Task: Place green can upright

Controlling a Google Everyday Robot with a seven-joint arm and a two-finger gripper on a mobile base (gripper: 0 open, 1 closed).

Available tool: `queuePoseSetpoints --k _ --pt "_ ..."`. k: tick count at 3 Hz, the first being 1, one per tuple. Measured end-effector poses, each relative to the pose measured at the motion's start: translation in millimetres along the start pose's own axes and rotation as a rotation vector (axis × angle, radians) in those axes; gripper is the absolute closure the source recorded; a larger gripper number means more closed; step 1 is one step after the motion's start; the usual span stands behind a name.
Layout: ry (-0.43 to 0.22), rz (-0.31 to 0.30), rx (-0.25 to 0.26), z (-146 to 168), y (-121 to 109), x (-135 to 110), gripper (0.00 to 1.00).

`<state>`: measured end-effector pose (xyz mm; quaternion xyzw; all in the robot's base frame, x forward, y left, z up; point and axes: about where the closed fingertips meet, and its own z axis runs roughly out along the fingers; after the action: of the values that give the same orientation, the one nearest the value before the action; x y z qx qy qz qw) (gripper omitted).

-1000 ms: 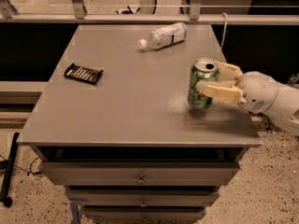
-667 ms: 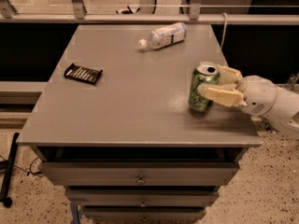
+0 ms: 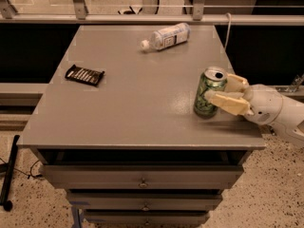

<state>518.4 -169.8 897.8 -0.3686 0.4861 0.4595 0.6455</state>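
Note:
The green can [image 3: 205, 99] stands upright on the grey table [image 3: 137, 103] near its right edge, silver top with the pull tab facing up. My gripper [image 3: 219, 89] reaches in from the right at the can's height. Its cream fingers [image 3: 229, 103] lie on either side of the can's upper half, one in front and one behind, opening to release it. The white arm runs off the right edge of the view.
A clear plastic bottle [image 3: 166, 36] with a white cap lies on its side at the back of the table. A dark snack packet [image 3: 84, 75] lies at the left. Drawers sit below the table's front edge. A railing runs behind the table.
The can and the gripper now releasing it have shifted slightly right and down towards the front. The can stays upright. The bottle and packet have not moved.

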Motion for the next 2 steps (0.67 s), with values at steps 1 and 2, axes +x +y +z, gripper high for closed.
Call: queuePoseSetpoints --k 1,2 --pt "-0.006 -0.006 -0.014 -3.4 1.4 1.3 0.00" --pt "0.016 -0.023 -0.030 -6.5 1.4 -6.8 0.00"
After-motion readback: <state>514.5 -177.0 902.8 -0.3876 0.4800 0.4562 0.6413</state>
